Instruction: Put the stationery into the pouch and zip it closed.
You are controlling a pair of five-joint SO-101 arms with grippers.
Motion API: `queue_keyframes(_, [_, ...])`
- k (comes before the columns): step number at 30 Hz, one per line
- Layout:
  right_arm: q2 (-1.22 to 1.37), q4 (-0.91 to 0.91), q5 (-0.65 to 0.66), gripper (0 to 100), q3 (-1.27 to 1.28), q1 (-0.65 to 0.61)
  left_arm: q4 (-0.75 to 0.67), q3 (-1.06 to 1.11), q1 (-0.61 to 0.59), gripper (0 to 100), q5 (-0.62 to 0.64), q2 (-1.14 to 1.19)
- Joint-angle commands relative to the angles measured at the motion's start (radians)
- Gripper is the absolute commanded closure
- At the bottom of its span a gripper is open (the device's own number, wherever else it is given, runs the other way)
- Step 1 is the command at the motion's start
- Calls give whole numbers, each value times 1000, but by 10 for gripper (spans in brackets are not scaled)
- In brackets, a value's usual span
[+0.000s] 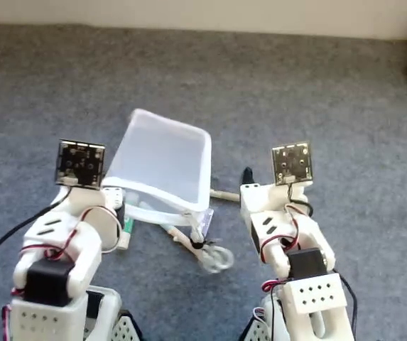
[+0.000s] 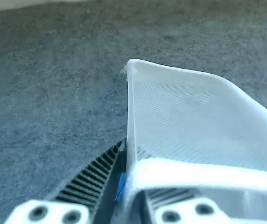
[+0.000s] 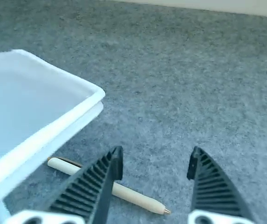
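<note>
My left gripper (image 2: 132, 150) is closed on the rim of the pouch (image 2: 194, 116). The white edge is pinched between the jaws, and the mesh body extends ahead of them, raised off the grey felt (image 2: 40, 93). My right gripper (image 3: 157, 156) is spread wide and holds nothing.

Hazards, as judged from this position:
- The left hold is on a thin rim only. Any tug on the pouch could slip the rim out, and the pouch would drop and its mouth would collapse.
- The right gripper's pouch-side finger stands near the pouch corner. A straight descent could snag that corner.
- The pen (image 3: 110, 186) lies flat on the felt below that same finger, slanted across the gap rather than centred in it. Closing from here could make it roll or pivot away.

A small green-and-white item (image 1: 127, 227) lies on the felt just beside my left arm, outside the pouch.
</note>
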Motion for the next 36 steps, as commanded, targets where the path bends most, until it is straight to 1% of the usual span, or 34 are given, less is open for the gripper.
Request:
queue_keyframes(1, [-13,-58,-9,801,4,12,46,-191,-5,994,-3,1])
queue_keyframes(4, [-13,-64,-9,801,4,12,94,-289,-5,994,-3,48])
queue_keyframes(7, [-13,-64,-9,801,4,12,153,-426,-5,994,-2,170])
queue_keyframes(10, [-13,-64,-9,801,4,12,235,-602,-5,994,29,325])
queue_keyframes(14, [-13,-64,-9,803,5,12,348,-901,1,994,58,498])
queue_keyframes(19, [-13,-62,-9,803,5,12,440,-1251,94,993,83,677])
queue_keyframes(22, [-13,-62,-9,803,5,12,453,-1391,170,993,83,769])
queue_keyframes(28, [-13,-65,-9,803,25,12,443,-1514,189,993,86,912])
queue_keyframes(30, [-13,-65,-9,803,25,12,448,-1524,182,993,120,943])
queue_keyframes(33, [-13,-65,-9,803,25,12,454,-1521,116,993,153,972])
queue_keyframes(36, [-13,-65,-6,803,25,10,508,-1521,22,993,180,997])
